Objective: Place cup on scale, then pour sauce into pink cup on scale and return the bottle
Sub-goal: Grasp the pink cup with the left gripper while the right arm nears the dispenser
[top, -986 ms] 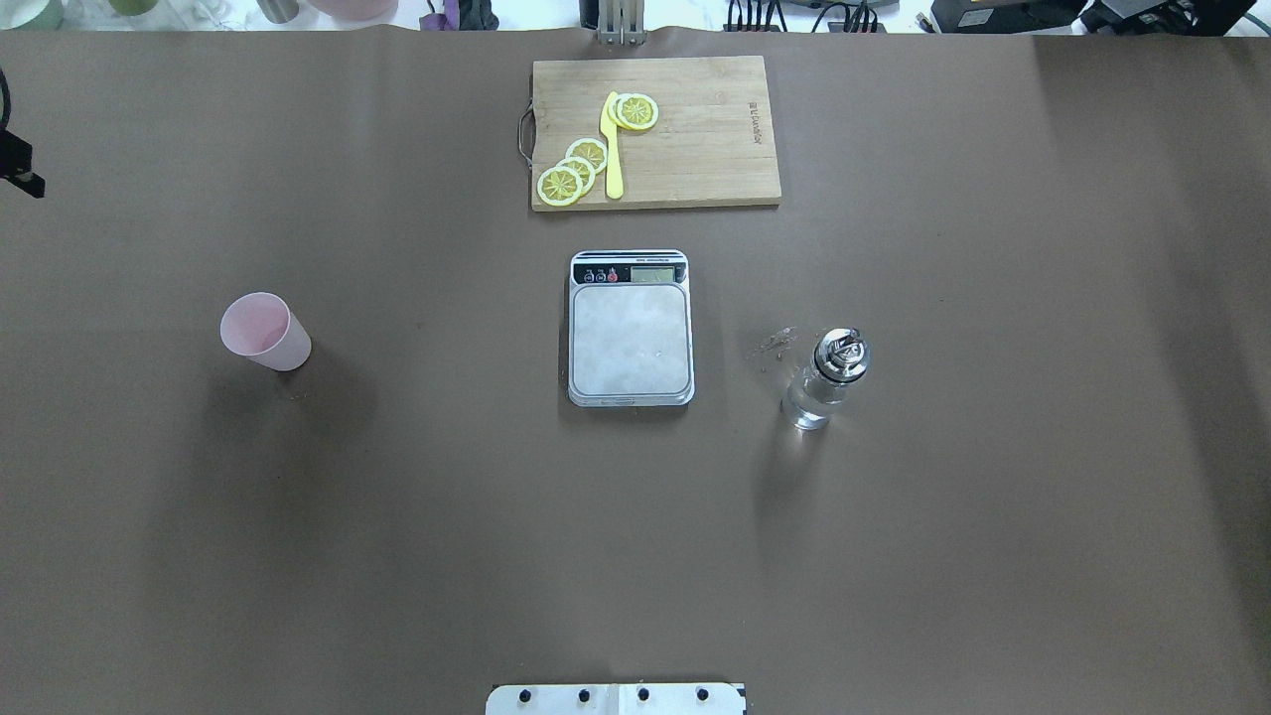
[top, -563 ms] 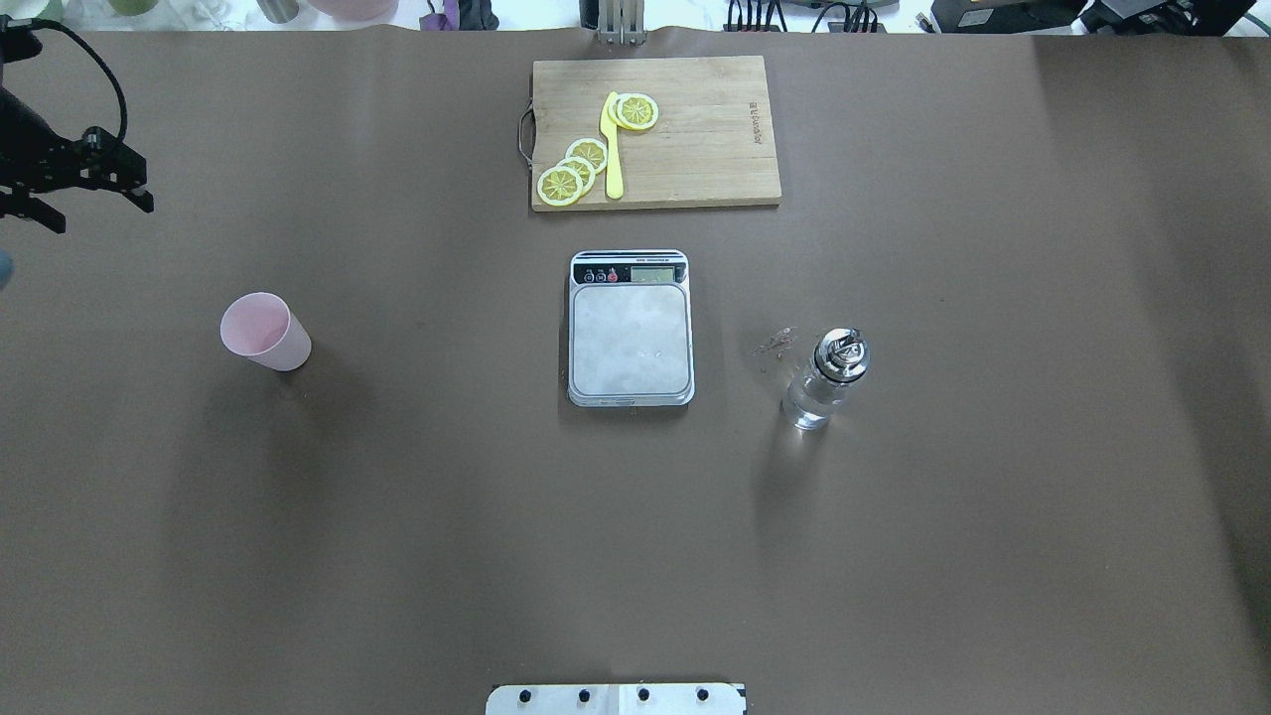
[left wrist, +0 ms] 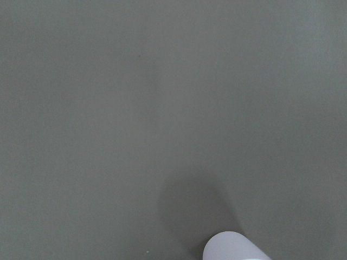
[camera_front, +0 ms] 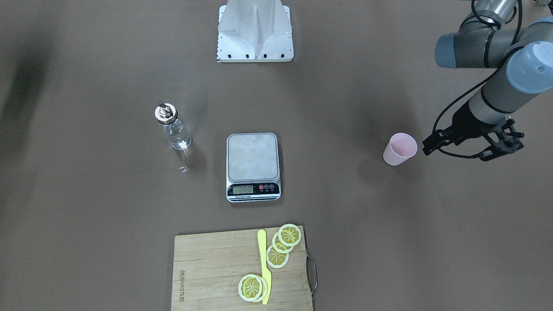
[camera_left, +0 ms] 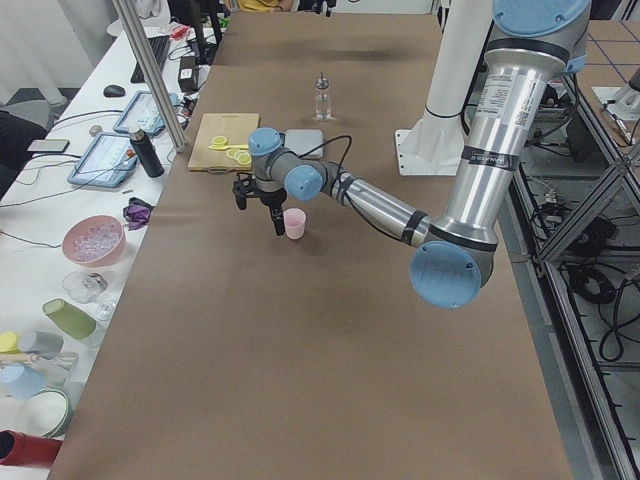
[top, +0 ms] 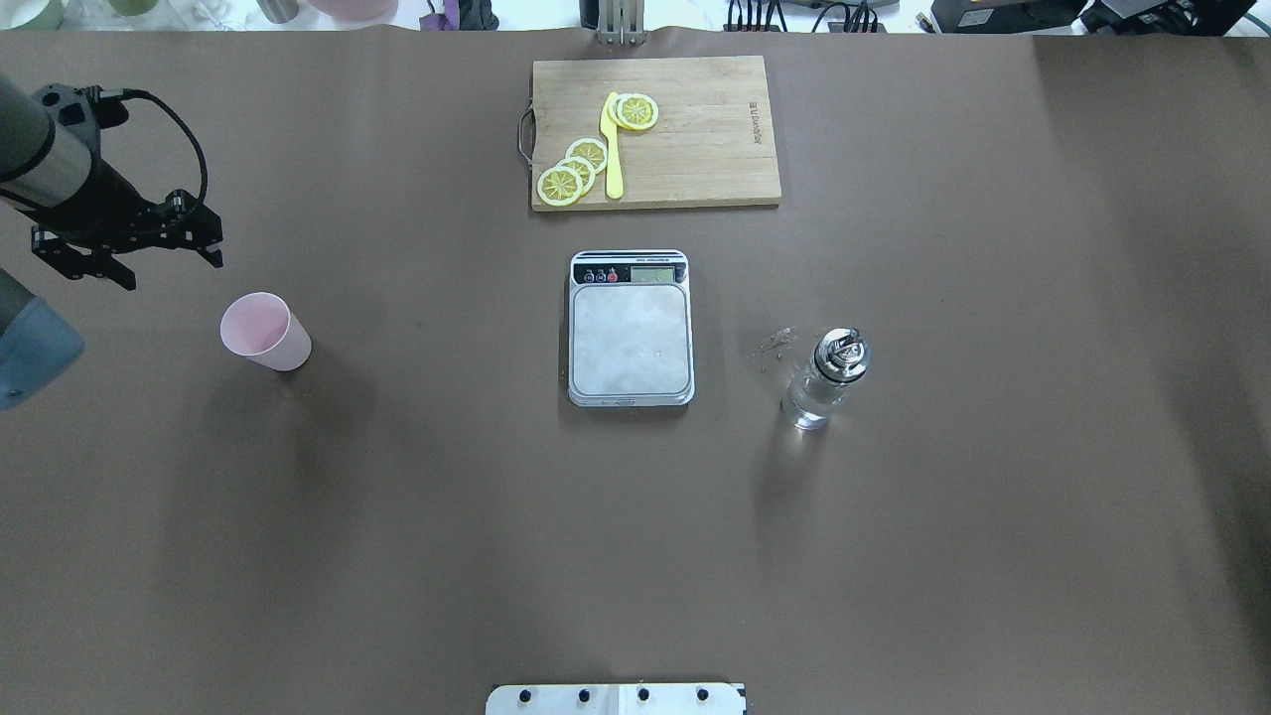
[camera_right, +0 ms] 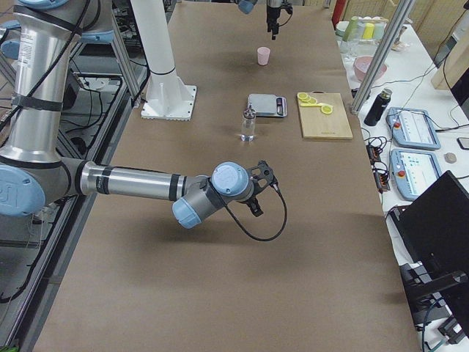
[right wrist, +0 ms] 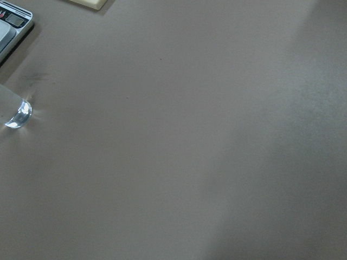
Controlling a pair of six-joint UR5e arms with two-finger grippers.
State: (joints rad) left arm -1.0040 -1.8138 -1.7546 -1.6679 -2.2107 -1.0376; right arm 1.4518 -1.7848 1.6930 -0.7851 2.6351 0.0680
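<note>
The pale pink cup [top: 263, 333] stands upright on the left of the table, but on the right in the front view [camera_front: 399, 149]. The scale [top: 630, 328] sits in the middle with a bare platform. The glass bottle [top: 826, 379] with its silver cap stands right of the scale and holds clear liquid. My left gripper [top: 129, 248] hovers open and empty behind and left of the cup, apart from it. The cup's rim shows at the bottom of the left wrist view [left wrist: 233, 246]. My right gripper [camera_right: 256, 192] shows only in the exterior right view, far from the bottle; it is open.
A wooden cutting board [top: 695, 159] with lemon slices [top: 571, 171] and a yellow knife [top: 613, 149] lies behind the scale. A small wet patch [top: 777, 343] lies beside the bottle. The robot's base plate [top: 616, 699] is at the near edge.
My left arm has come in from the left edge and moved right and nearer, towards the cup. The cup, scale and bottle have not moved.
</note>
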